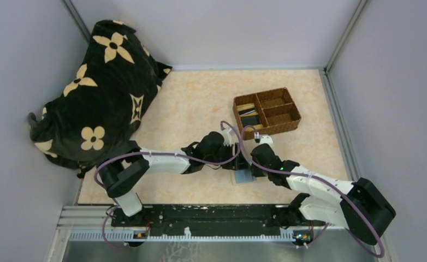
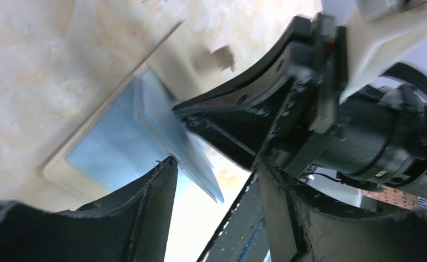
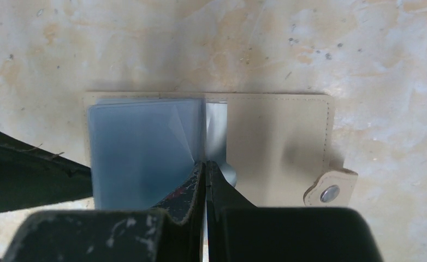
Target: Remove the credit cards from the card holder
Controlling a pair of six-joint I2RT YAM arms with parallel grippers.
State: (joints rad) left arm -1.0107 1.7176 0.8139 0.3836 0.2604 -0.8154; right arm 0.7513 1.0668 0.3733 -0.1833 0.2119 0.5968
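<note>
The card holder (image 3: 277, 142) lies open on the table, cream flap and snap tab to the right, pale blue-grey inner leaves (image 3: 140, 147) to the left. My right gripper (image 3: 206, 164) is shut on one thin inner leaf at the fold and holds it upright. My left gripper (image 2: 215, 164) is open, with the raised leaf (image 2: 167, 128) between its jaws and one finger (image 2: 146, 207) above the holder. In the top view both grippers (image 1: 236, 159) (image 1: 250, 162) meet over the holder (image 1: 243, 177). No credit card shows in the holder. Flat tan and dark cards (image 1: 248, 114) lie in the tray.
A brown woven compartment tray (image 1: 279, 103) stands behind the grippers to the right. A black cloth with cream flowers (image 1: 99, 87) is heaped at the back left. Grey walls close in the table on three sides.
</note>
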